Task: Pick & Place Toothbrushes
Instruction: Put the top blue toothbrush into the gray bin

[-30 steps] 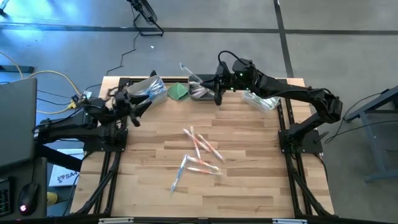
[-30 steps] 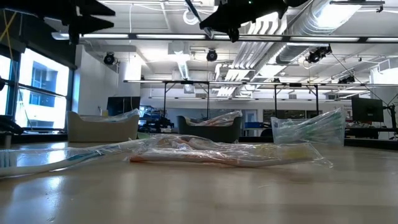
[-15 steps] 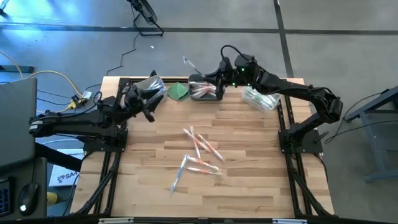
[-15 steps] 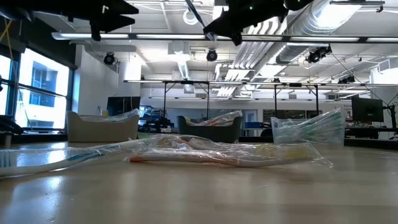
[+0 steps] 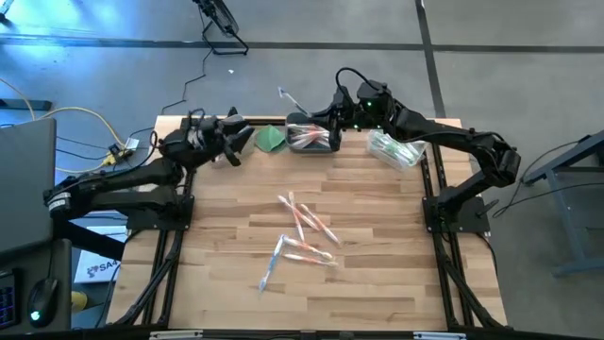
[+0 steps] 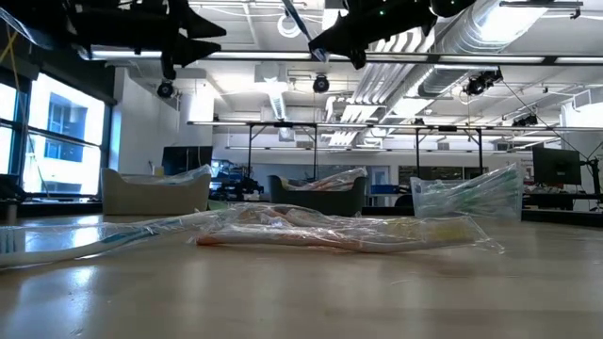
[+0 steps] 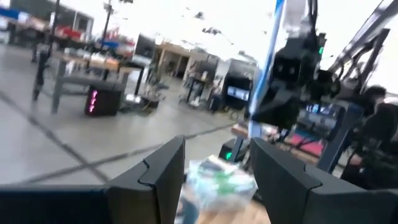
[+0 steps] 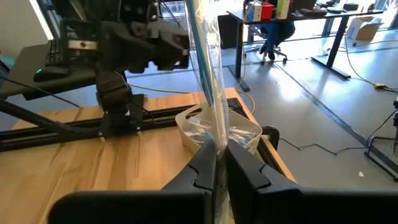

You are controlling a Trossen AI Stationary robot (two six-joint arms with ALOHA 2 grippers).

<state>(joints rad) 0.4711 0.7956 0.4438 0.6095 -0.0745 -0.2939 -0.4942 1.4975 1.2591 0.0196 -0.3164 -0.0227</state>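
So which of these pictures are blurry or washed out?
Left wrist view: smeared throughout, the room behind blown out white. Low view: ceiling lights glare, and the clear-wrapped toothbrushes lying close to the lens look soft. High view and right wrist view: evenly lit.

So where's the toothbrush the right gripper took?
High view: the toothbrush is pinched in the right gripper, sticking up over the middle bin at the table's far edge.

a robotics lab: exposed ceiling ducts (image 6: pixel 490 24), rows of workbenches (image 6: pixel 349 141), concrete floor (image 5: pixel 377 24).
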